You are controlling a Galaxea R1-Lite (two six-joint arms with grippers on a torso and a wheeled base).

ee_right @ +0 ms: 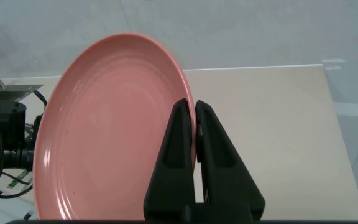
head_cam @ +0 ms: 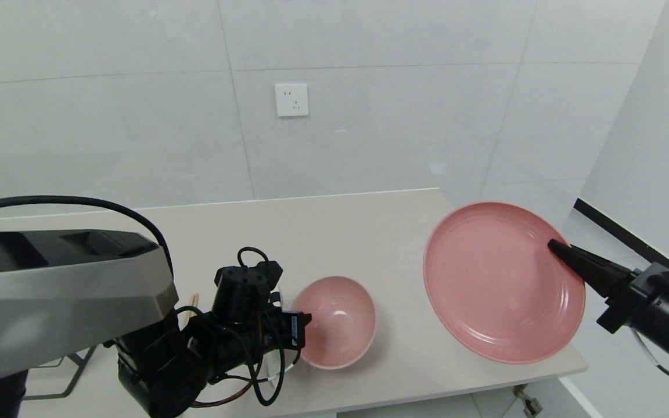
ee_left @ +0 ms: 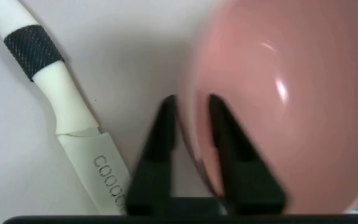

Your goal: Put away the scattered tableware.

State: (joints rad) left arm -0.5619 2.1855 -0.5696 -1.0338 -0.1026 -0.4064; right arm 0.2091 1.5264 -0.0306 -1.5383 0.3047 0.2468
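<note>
Pink plate (head_cam: pixel 497 284) tilted up over right end of table (head_cam: pixel 340 232), rim pinched tight between narrowly closed right gripper (head_cam: pixel 552 245), pink bowl (head_cam: pixel 340 319) near front edge, rim between fingers of closing left gripper (ee_left: pixel 191 102), white knife (ee_left: pixel 61 106) just beside bowl

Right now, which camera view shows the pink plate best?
Head view: the whole pink plate shows, tilted, rim in the right gripper. The right wrist view cuts off its lower edge.

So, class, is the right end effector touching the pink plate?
Touching. The right wrist view shows the right end effector shut on the rim of the pink plate, one finger on each face.
</note>
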